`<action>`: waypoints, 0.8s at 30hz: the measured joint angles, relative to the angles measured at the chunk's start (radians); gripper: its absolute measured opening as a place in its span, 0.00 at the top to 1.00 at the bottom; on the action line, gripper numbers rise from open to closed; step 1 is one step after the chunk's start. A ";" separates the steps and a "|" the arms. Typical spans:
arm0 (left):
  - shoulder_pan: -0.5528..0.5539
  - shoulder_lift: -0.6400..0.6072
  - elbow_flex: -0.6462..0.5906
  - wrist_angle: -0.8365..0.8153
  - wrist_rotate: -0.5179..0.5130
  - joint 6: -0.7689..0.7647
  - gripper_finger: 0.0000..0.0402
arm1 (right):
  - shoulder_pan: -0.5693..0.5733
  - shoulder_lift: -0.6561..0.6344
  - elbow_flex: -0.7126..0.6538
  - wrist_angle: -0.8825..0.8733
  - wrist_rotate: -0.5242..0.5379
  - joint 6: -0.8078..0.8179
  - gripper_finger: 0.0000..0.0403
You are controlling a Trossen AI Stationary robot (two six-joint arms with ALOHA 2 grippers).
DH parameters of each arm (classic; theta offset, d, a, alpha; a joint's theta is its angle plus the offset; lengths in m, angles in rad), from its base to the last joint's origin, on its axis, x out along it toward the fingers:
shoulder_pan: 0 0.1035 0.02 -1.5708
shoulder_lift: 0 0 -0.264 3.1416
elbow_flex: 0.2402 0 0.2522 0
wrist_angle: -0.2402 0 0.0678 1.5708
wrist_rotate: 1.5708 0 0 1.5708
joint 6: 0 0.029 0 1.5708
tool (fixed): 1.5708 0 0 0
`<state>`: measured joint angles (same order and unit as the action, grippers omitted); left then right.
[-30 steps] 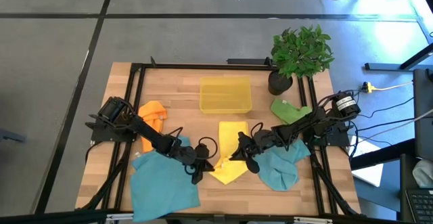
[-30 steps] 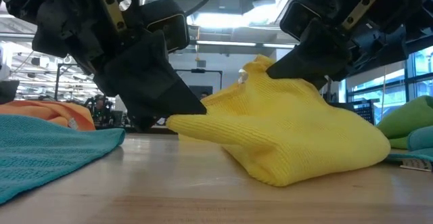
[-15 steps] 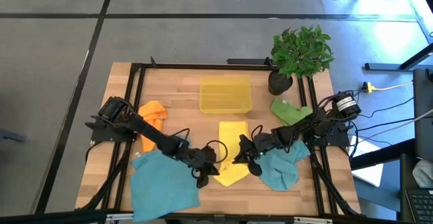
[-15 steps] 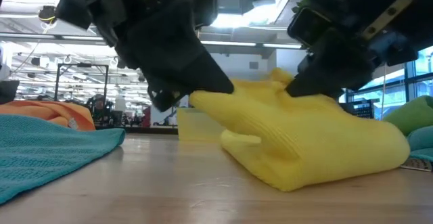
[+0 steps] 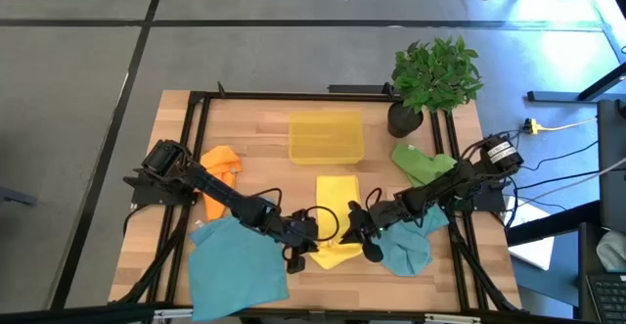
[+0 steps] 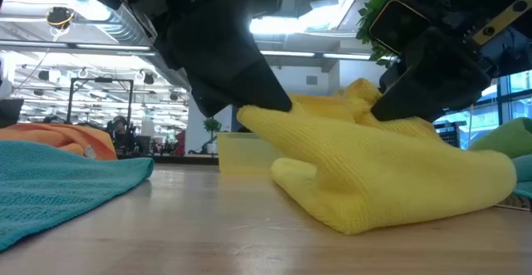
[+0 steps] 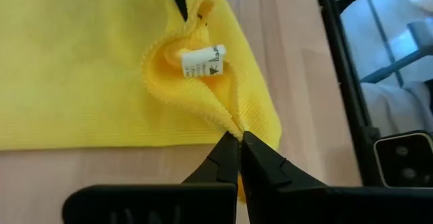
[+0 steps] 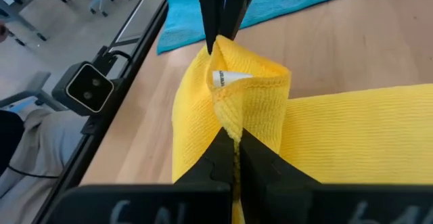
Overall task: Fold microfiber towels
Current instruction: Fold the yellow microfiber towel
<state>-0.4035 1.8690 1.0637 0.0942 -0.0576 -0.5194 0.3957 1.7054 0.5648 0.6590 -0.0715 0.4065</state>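
**Both grippers pinch the yellow towel mid-fold**

The left gripper (image 7: pixel 238 137) and right gripper (image 8: pixel 234 137) are each clamped on an edge of the yellow towel (image 5: pixel 335 209), which lies at the table's (image 5: pixel 254 133) front centre, its near end lifted and bunched. The fold seems under way; next the pinched edge likely needs carrying over the flat half. Dark arms hide the grip points from above.

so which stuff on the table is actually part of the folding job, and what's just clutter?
Job:
yellow towel, pinched by left gripper and right gripper
two teal towels
orange towel
green towel

Lying about:
yellow bin
potted plant
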 joint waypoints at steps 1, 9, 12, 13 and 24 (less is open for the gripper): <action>0.002 0.000 0.000 -0.008 -0.001 0.001 1.00 | 0.001 0.000 0.000 -0.003 0.000 0.000 0.99; 0.024 0.000 0.000 -0.020 0.000 0.032 1.00 | 0.003 -0.003 -0.038 0.067 0.019 0.002 0.99; 0.031 0.000 0.000 -0.054 0.002 0.033 1.00 | 0.003 -0.034 -0.133 0.205 0.034 0.030 0.99; 0.032 -0.001 0.000 -0.064 0.009 0.033 1.00 | 0.003 -0.047 -0.171 0.259 0.050 0.044 0.99; 0.052 -0.092 0.011 -0.125 0.026 0.024 1.00 | 0.106 -0.072 -0.233 0.358 0.138 0.088 0.99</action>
<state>-0.3518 1.7773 1.0744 -0.0313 -0.0314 -0.4959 0.5014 1.6331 0.3316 1.0169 0.0665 0.4940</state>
